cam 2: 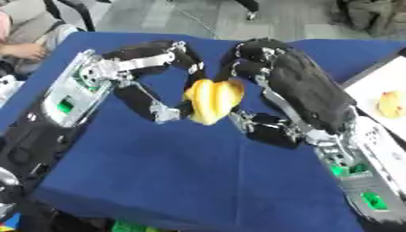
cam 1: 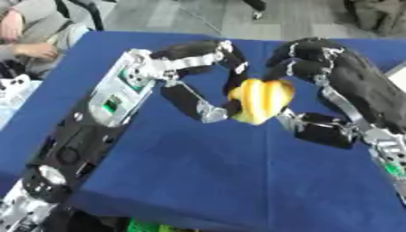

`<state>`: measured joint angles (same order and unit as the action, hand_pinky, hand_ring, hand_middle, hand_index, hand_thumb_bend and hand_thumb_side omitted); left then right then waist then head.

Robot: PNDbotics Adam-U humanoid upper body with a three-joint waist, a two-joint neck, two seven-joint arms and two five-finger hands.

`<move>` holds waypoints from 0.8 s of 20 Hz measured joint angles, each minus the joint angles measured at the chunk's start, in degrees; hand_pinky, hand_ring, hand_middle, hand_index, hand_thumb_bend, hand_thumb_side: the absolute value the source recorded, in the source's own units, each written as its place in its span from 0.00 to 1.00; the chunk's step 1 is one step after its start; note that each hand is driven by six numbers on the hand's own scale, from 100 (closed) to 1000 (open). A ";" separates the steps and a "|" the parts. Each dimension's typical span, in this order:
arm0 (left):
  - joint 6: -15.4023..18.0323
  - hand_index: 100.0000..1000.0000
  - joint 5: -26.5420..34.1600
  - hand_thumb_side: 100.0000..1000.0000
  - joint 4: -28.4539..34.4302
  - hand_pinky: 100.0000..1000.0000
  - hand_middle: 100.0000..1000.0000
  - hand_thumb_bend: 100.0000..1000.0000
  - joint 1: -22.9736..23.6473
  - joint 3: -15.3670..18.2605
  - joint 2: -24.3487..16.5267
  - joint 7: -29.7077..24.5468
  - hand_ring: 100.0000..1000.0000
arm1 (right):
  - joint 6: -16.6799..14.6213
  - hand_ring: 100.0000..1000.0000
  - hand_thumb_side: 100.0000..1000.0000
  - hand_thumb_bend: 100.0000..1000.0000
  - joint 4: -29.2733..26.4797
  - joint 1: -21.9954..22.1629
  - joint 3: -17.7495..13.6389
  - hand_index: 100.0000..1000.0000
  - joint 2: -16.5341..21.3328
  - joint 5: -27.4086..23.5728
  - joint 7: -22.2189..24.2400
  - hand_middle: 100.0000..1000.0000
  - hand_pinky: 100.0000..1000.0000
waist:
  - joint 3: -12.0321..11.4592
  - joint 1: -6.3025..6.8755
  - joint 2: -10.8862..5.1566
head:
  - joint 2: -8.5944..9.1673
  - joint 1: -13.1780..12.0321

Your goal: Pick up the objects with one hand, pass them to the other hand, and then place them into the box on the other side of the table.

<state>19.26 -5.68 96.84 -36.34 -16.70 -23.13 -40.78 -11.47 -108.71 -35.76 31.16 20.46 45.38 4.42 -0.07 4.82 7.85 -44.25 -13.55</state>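
Over the blue bench (cam 1: 198, 181) both hands meet around a yellow object with paler stripes (cam 1: 260, 100), rounded and lobed like a small squash or pepper, held up in the air above the cloth near the middle of the scene. The left hand (cam 1: 186, 74) comes in from the left side, its fingers (cam 1: 230, 56) curled over the top of the yellow object and its thumb reaching under toward the object's lower left edge, so it clasps the piece from that side. The right hand (cam 2: 273, 79) comes in from the right, its fingers curled down at the object's upper right and its thumb (cam 2: 266, 127) lying just beside the lower right of it; whether those fingers actually press on the object or only sit against it cannot be told. The right eye view shows something the left eye view barely catches: a white box (cam 2: 369, 77) at the right edge of the bench, with a small yellow item (cam 2: 389, 104) lying inside it. In the left eye view only a pale corner of that box appears at the right border.
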 measured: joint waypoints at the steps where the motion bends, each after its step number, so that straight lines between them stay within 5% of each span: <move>1: -0.10 0.48 0.62 0.30 -0.10 0.70 0.36 0.00 -0.02 -0.01 0.01 -0.58 0.37 | -0.14 0.75 0.00 0.00 0.06 0.00 0.00 0.33 0.00 -0.11 0.14 0.61 0.77 | 0.00 0.00 0.00 | 0.00 0.00; 7: -0.96 0.52 3.61 0.55 -0.44 0.71 0.39 0.00 -0.19 -0.01 0.01 -2.37 0.39 | -0.61 0.76 0.00 0.00 0.98 0.00 0.00 0.32 -0.01 -0.58 0.62 0.60 0.77 | 0.00 -0.04 0.01 | 0.00 -0.02; 16: -1.91 0.56 5.36 0.66 -1.43 0.72 0.42 0.00 -0.19 0.09 0.02 -2.81 0.42 | -0.88 0.77 0.00 0.00 2.12 0.00 -0.01 0.32 0.00 -0.75 0.83 0.59 0.76 | -0.01 -0.31 0.01 | 0.00 -0.04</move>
<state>17.35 -0.31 95.42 -36.53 -16.60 -23.11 -43.59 -12.35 -106.59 -35.76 31.14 20.46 44.63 5.25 -0.08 4.51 7.86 -44.25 -13.59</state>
